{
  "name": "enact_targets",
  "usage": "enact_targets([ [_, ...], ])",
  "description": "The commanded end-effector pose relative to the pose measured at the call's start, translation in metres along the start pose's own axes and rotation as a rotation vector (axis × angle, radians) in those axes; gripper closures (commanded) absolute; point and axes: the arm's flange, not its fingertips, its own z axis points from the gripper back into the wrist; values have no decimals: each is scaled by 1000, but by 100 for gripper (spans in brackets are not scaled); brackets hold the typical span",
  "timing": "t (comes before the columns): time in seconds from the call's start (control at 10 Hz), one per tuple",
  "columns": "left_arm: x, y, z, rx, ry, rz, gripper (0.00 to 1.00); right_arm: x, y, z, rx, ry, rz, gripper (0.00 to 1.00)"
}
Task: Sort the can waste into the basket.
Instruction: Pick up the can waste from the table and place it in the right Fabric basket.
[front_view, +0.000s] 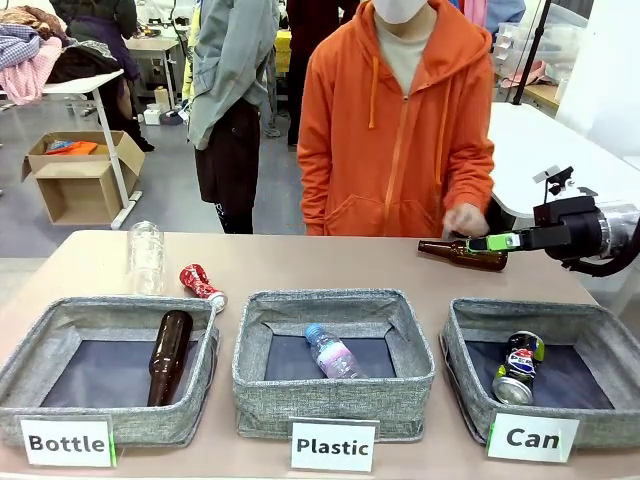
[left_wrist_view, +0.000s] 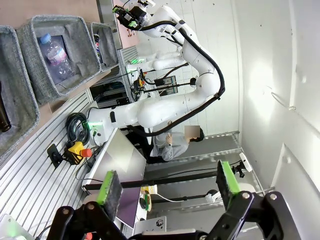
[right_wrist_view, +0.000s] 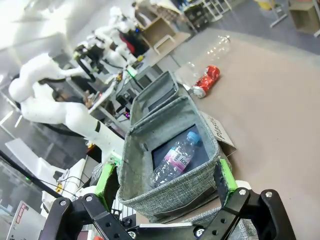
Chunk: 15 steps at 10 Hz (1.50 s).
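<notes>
Can waste here meant 2 small cans, and only 1 was sorted. The dark blue-green can (front_view: 519, 368) lay inside the basket (front_view: 540, 308) labelled "Can", below the right jaws and nearer the robot. The crushed red-and-white can (front_view: 201, 283) lay on its side on the worktop (front_view: 330, 262), well apart from the right jaws and far off to their left side, behind the "Bottle" bin (front_view: 60, 318) and just beside a clear plastic bottle (front_view: 146, 256). In the right wrist view the red can (right_wrist_view: 207, 80) sat far ahead of the jaws, beyond the "Plastic" bin (right_wrist_view: 165, 197).

The right jaws stood open and empty, hovering above the worktop close to a brown glass bottle (front_view: 463, 254) over which the person's hand (front_view: 465, 218) rested. The left jaws, seen in the left wrist view, were also spread wide with nothing between them, aimed away from the worktop with the bins off to their upper left.

The red can would probably be very light, with thin metal that dents further under pressure, and painted skin that may slip against the pads. Being crumpled, it seemed unlikely to roll. The best hold looked like a gentle pinch across its creased middle, away from the flared end.
</notes>
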Motion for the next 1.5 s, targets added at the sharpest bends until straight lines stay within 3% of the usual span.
enact_targets([
  [0.0, 2, -4, -1, -19, -4, -8, 0, 0, 2, 0, -15, 12, 8, 0],
  [0.5, 0, 0, 0, 0, 0, 0, 0, 0, 2, 0, -15, 12, 8, 0],
  [0.8, 92, -6, -66, 305, 28, 275, 0, 0, 2, 0, -15, 12, 8, 0],
  [0.9, 125, 0, -85, 402, 1, 381, 0, 0, 2, 0, -15, 12, 8, 0],
  [1.0, 154, 11, -97, 482, -90, 444, 0, 0, 2, 0, -15, 12, 8, 0],
  [1.2, 198, 37, -107, 575, -286, 475, 0, 0, 2, 0, -15, 12, 8, 0],
  [1.3, 203, 39, -98, 522, -345, 451, 0, 0, 2, 0, -15, 12, 8, 0],
  [1.4, 184, 30, -114, 544, -226, 434, 0, 0, 2, 0, -15, 12, 8, 0],
])
